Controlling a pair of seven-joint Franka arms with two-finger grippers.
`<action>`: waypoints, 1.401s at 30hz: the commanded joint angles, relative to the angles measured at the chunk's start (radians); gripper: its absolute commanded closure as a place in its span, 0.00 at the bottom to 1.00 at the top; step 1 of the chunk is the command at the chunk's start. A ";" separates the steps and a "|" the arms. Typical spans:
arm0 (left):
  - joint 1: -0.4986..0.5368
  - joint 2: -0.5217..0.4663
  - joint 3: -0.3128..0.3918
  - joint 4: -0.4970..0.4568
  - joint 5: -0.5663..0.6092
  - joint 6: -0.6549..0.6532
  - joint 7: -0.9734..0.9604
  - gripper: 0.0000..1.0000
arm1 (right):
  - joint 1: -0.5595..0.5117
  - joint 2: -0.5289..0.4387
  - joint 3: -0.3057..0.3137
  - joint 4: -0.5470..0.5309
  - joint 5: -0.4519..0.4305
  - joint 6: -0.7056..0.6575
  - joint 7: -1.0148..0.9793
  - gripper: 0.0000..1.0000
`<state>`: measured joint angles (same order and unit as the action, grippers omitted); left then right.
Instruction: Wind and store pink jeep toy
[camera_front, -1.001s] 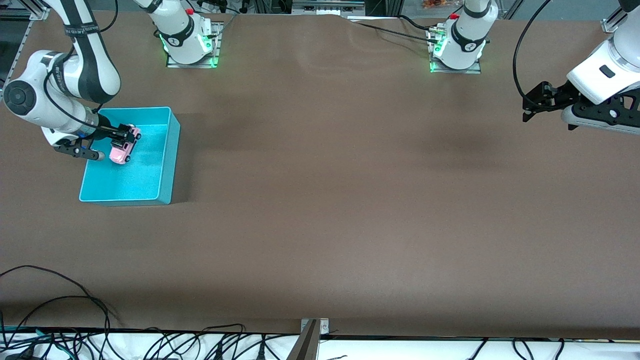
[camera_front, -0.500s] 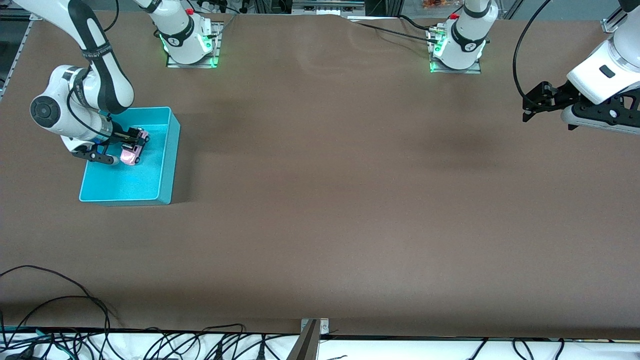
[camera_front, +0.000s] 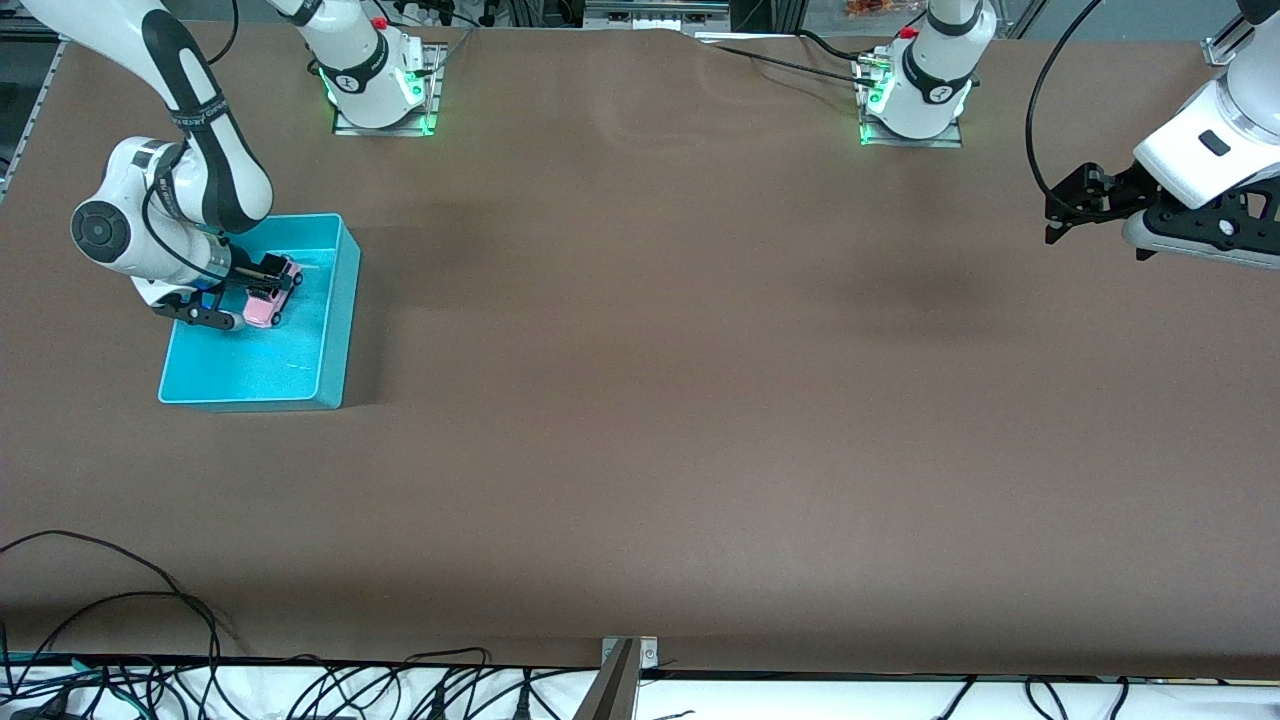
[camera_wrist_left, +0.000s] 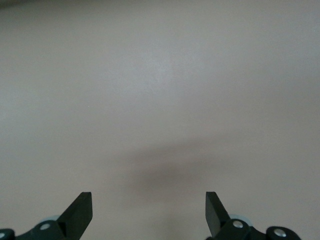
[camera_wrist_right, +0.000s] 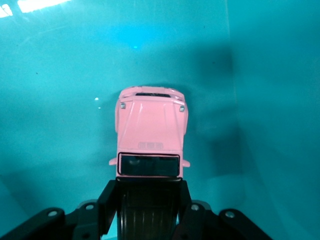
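Observation:
The pink jeep toy (camera_front: 272, 301) (camera_wrist_right: 151, 134), pink with a black roof, hangs low inside the turquoise bin (camera_front: 335, 330). My right gripper (camera_front: 266, 277) (camera_wrist_right: 148, 197) is shut on its black roof, one finger on each side. Whether its wheels touch the bin floor (camera_wrist_right: 60, 90) I cannot tell. My left gripper (camera_front: 1068, 215) (camera_wrist_left: 149, 209) waits open over bare table at the left arm's end, with nothing between its fingers.
The bin stands on the brown table (camera_front: 640, 400) toward the right arm's end. Both arm bases (camera_front: 380, 80) (camera_front: 915, 90) stand along the table edge farthest from the front camera. Cables (camera_front: 120, 620) lie along the edge nearest it.
My right gripper has carried the jeep lower into the bin and a little toward the table's middle. The left arm has not moved.

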<state>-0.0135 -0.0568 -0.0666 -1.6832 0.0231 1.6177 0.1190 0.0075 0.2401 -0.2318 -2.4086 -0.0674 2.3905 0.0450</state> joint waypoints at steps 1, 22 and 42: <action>-0.003 0.014 0.001 0.031 0.005 -0.021 -0.015 0.00 | -0.009 0.030 0.002 -0.003 -0.022 0.012 -0.016 0.00; -0.003 0.014 0.001 0.031 0.005 -0.022 -0.015 0.00 | -0.006 -0.191 0.009 0.023 -0.014 -0.243 -0.010 0.00; 0.000 0.014 0.001 0.031 0.005 -0.022 -0.013 0.00 | 0.003 -0.337 0.068 0.176 0.024 -0.505 -0.010 0.00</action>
<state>-0.0126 -0.0568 -0.0657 -1.6832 0.0231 1.6176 0.1190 0.0105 -0.0697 -0.1755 -2.2983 -0.0652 1.9927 0.0364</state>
